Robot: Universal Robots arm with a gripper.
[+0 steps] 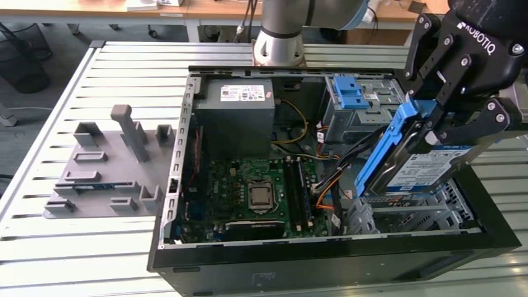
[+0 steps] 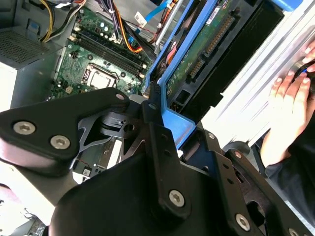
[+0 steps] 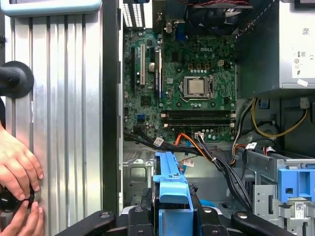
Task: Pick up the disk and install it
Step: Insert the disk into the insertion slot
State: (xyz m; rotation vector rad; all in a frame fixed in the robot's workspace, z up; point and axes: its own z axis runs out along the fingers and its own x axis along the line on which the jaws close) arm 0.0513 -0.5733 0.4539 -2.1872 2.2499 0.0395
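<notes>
One disk [image 1: 422, 168], on edge in its blue carrier, hung clamped between the fingers of the gripper [image 1: 431, 127] above the open case [image 1: 330, 263], over the drive cage [image 1: 412, 213] at the case's corner toward the exterior view's right. Orange and black cables [image 3: 216, 158] ran loose just beside the cage, and a low pass seemed likely to snag them or pull a plug off the board [image 3: 192, 59]. If lowered out of line, the carrier could have jammed against the cage rails instead of sliding in, and a skewed push risked shifting the disk in the grip. A person's hand [image 3: 17, 169] rested on the bench [image 3: 64, 98] beside the case wall, near enough that a wide swing of the arm could have reached it.
</notes>
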